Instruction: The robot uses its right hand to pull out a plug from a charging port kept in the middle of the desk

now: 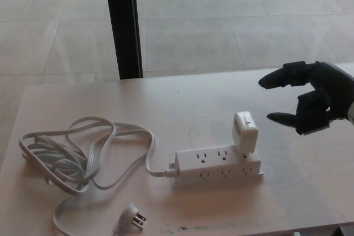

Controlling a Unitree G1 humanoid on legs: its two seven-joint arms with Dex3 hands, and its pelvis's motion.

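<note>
A white power strip (218, 167) lies in the middle of the pale desk. A white block-shaped plug adapter (245, 133) stands upright in its rightmost top socket. My right hand (312, 100) hovers to the right of the adapter and slightly above it, open, with its black fingers (282, 77) spread toward the adapter and a clear gap between them and it. The left hand does not show.
The strip's white cord (77, 156) lies coiled on the desk's left side and ends in a loose three-prong plug (133, 218) near the front edge. A black post (124, 23) stands behind the desk (310, 192) on the tiled floor.
</note>
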